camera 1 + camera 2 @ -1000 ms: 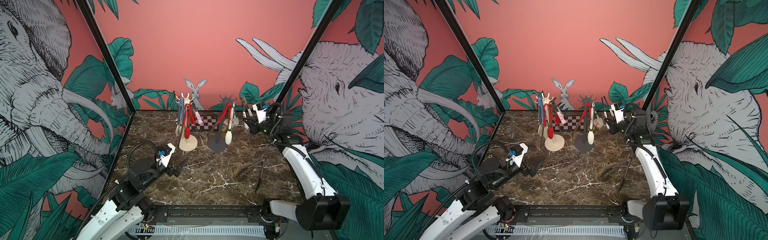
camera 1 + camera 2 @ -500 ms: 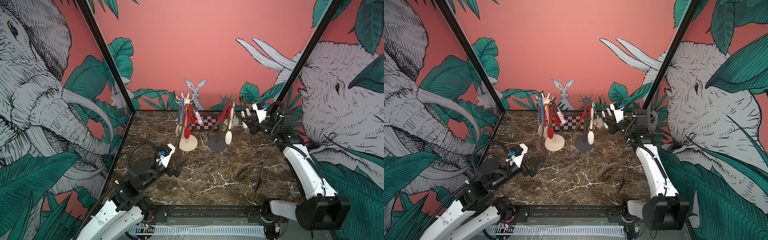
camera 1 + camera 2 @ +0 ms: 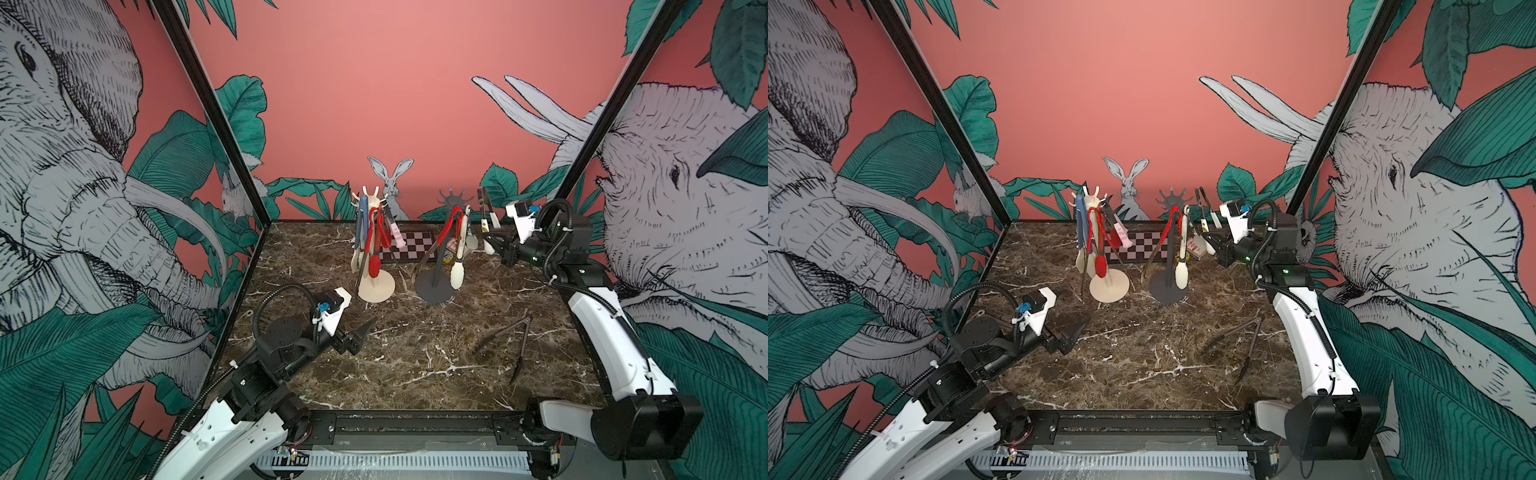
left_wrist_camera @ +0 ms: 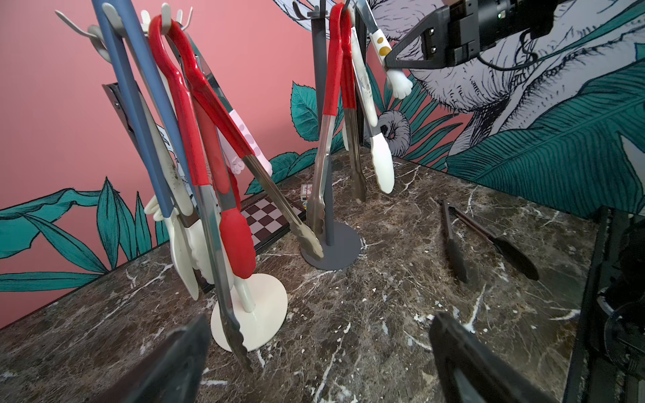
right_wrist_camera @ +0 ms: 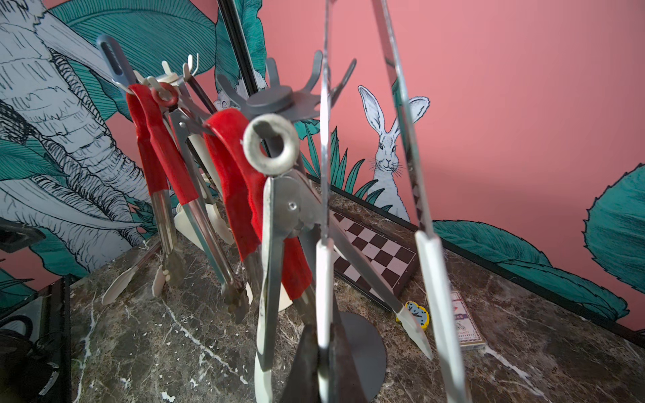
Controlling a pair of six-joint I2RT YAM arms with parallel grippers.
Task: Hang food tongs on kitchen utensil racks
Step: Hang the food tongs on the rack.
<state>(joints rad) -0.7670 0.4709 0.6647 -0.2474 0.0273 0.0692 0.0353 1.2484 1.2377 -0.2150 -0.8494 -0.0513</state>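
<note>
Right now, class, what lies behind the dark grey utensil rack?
Behind the dark grey utensil rack lie a checkered board, a small yellow object and a printed box. Hanging red-handled tongs cover part of the board.

Both top views are looking over the near edge of the dark brown marble tabletop [image 3: 415, 357] — sharing everything; both wrist cameras are closely facing the cream-white pole rack [image 4: 265, 307] and dark grey pole rack [image 5: 366, 349].

Two racks [image 4: 265, 314], many tongs [image 4: 330, 87], one checkered board [image 3: 415, 245]
</note>
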